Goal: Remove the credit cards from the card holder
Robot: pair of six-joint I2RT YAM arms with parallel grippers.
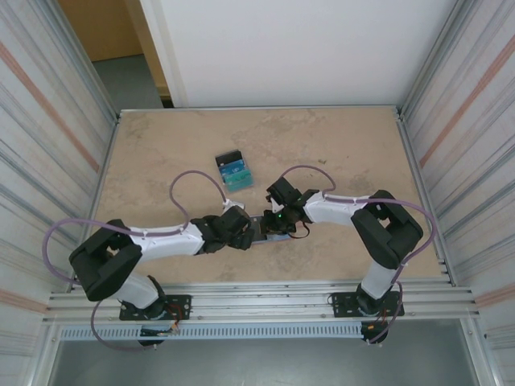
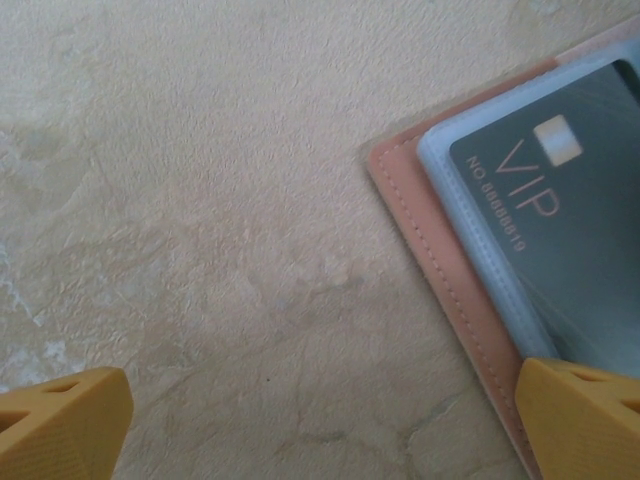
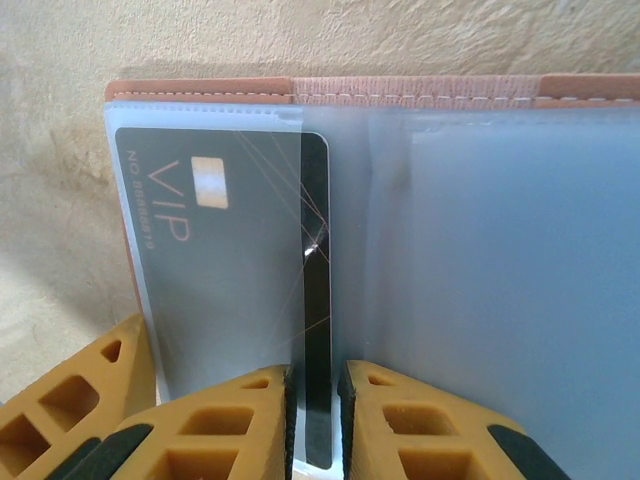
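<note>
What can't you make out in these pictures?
Right wrist view: the dark grey VIP card in the salmon-pink bifold card holder has its lower end hidden by the right hand's yellow fingers.
Left wrist view: the frame edge cuts off card and holder.
Top external view: left hand and right hand mostly cover the holder.

Wallet (image 2: pixel 440 260) open on table (image 1: pixel 161 153), hemmed in. Left gripper (image 2: pixel 320 430) close on its left, fingers (image 2: pixel 580 420) spread wide, one over wallet's corner. Right gripper (image 3: pixel 315 420) on its right, fingers (image 3: pixel 220 430) closing on card (image 3: pixel 316 300) in wallet. Card pile (image 1: pixel 233 171) near, behind wallet. Beyond that, bare table behind and either side, to metal walls (image 1: pixel 48 121).
</note>
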